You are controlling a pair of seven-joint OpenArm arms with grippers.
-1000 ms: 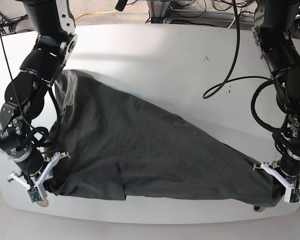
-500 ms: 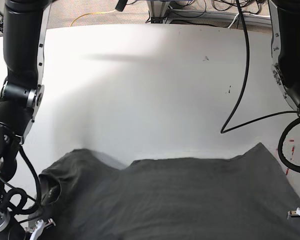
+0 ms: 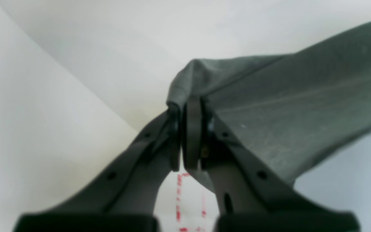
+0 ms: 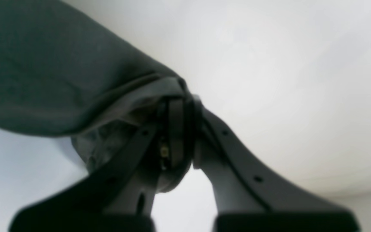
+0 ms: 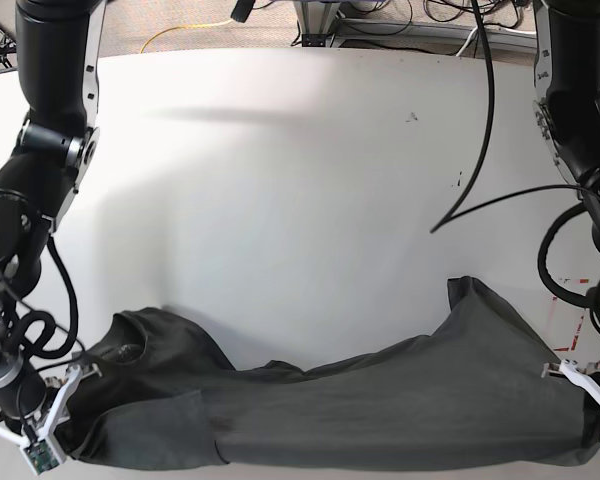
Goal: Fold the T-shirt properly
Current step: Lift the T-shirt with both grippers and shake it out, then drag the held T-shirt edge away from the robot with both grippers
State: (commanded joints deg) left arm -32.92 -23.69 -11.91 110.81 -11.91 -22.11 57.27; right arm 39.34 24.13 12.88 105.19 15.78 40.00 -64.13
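Observation:
The dark grey T-shirt stretches as a wrinkled band along the table's front edge, sagging in the middle. Its neck opening shows at the left and a corner peaks up at the right. My left gripper, at the right of the base view, is shut on the shirt's right end. In the left wrist view the left gripper pinches a bunched fold of the T-shirt. My right gripper is shut on the left end; the right wrist view shows the right gripper clamping gathered T-shirt fabric.
The white table extends behind the shirt. Red tape marks lie near the right edge. A black cable hangs over the right side of the table. Cables and equipment sit beyond the far edge.
Both grippers, still holding the shirt, have moved down and back from the camera. The shirt, raised and wide half a second ago, now hangs lower as a narrower band near the front edge.

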